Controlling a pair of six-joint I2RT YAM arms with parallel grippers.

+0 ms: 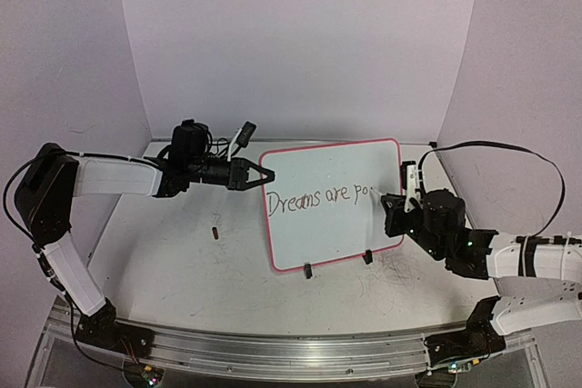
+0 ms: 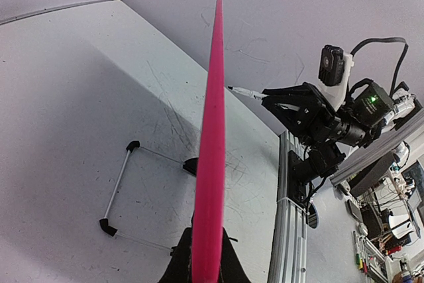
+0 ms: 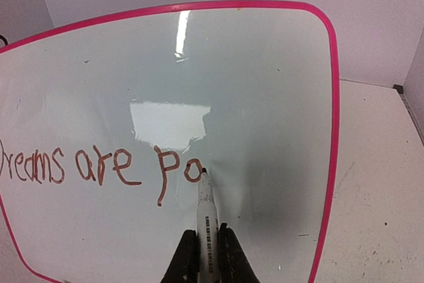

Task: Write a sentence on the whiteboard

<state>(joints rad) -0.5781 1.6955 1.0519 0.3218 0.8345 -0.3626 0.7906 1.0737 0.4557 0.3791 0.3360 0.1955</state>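
A small whiteboard (image 1: pixel 346 233) with a pink rim stands propped on two black clip feet (image 1: pixel 308 270) in the middle of a scuffed white table (image 1: pixel 182 270). The left gripper (image 1: pixel 258 174) is clamped tight on the board's left edge. The right gripper (image 3: pixel 205 251) is closed around a white marker (image 3: pixel 206 210), whose tip touches the board face just right of the last letter. The sentence (image 3: pixel 99 164), in thin dark handwriting across the board's middle, reads "Dreams are po".
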